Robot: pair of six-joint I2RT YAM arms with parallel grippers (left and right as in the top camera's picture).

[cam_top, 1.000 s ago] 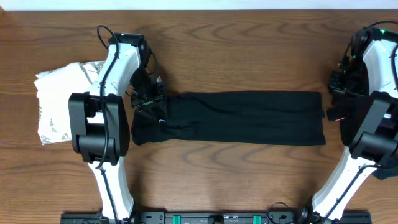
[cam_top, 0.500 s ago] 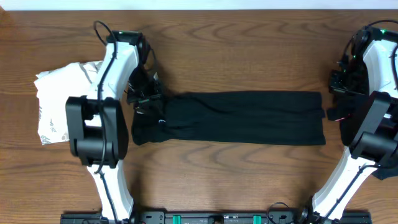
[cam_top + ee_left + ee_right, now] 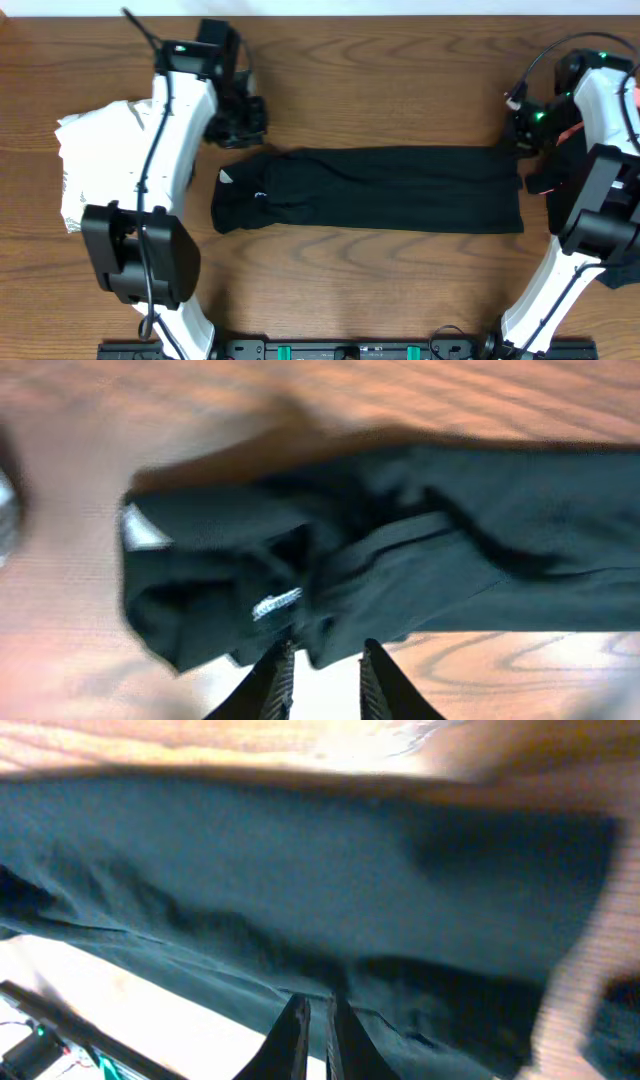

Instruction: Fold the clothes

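A black shirt (image 3: 380, 190) lies folded into a long flat strip across the middle of the table. A small white logo and a white tag show at its left end. It fills the left wrist view (image 3: 420, 560) and the right wrist view (image 3: 300, 890). My left gripper (image 3: 243, 122) is open and empty, above the table just behind the shirt's left end (image 3: 325, 665). My right gripper (image 3: 517, 122) hovers at the shirt's far right corner, its fingers (image 3: 318, 1020) nearly together with nothing seen held. A white, grey-printed garment (image 3: 95, 165) lies crumpled at the far left.
The wooden table (image 3: 380, 80) shows bare wood behind and in front of the shirt. Both arm bases stand at the front edge. A dark shape (image 3: 615, 280) sits at the right edge under the right arm; I cannot tell what it is.
My left gripper has let go of the shirt's left end and moved up and back, uncovering the white tag. My right gripper has swung left toward the shirt's right corner.
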